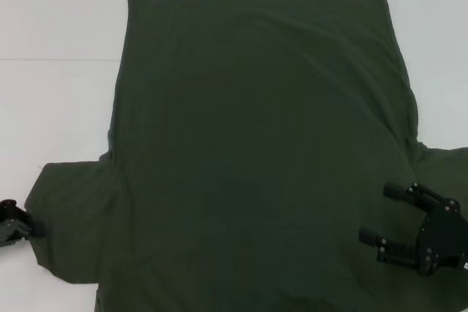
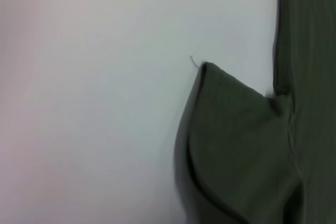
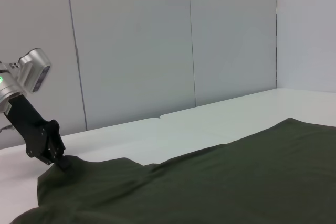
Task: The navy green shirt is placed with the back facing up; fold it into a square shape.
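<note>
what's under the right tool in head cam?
The navy green shirt lies spread on the white table, and the right tool hovers open above its right side. The cloth hides the table there. The left tool is at the left sleeve edge.

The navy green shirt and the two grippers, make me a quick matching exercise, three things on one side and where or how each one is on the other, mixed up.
Things:
1. navy green shirt
2. left gripper
3. right gripper

Places or states:
A. fingers spread apart, above the shirt near its right sleeve
B. at the outer edge of the left sleeve
C. spread flat on the white table, plain side up

Pairs: 1-C, 2-B, 3-A
</note>
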Tool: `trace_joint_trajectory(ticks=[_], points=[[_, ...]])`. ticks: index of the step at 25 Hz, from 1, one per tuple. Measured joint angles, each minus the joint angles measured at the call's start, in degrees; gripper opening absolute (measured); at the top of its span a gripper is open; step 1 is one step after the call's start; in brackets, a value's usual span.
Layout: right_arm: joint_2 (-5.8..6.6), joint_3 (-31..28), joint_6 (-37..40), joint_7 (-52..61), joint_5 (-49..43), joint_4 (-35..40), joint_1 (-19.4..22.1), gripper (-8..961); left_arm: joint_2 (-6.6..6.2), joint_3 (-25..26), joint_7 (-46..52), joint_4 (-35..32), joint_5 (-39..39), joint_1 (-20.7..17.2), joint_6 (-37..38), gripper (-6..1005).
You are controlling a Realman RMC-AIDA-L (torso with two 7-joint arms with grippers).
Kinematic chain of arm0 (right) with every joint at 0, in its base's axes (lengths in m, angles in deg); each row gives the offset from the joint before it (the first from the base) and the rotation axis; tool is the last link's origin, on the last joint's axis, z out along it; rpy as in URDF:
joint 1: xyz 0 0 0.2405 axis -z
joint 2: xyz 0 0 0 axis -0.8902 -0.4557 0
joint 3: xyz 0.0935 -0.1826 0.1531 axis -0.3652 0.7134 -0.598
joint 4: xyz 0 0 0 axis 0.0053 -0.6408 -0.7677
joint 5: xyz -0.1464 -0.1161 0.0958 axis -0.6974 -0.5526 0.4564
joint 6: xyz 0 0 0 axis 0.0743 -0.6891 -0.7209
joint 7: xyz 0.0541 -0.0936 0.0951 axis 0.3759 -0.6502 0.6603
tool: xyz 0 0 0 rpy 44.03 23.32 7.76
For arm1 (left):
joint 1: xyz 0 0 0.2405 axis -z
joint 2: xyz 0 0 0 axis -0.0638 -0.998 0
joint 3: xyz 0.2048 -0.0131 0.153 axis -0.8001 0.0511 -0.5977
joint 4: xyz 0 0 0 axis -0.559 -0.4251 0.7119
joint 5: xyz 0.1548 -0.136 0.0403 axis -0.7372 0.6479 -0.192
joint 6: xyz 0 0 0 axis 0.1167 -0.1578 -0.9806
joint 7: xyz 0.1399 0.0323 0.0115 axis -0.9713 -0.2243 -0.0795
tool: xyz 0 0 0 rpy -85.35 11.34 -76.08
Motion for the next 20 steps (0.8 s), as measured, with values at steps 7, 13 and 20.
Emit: trace_joint_trajectory(ticks=[7,13,20], points=[[0.05,-0.4,0.7,0.0,0.0,0.0,0.0,931,0.0,0.1,-0.6,-3.4,0.2,0.1,2.4,26],[0.09,-1.8,1.6,0.1,0.0,0.1,0.0,931,-0.08,0.8,-0.6,-7.6,0.3,-0.5,4.3,27],[0.01,-1.8,1.8,0.1,0.0,0.1,-0.1,931,-0.82,0.9,-0.7,-8.9,0.3,-0.1,4.3,27]])
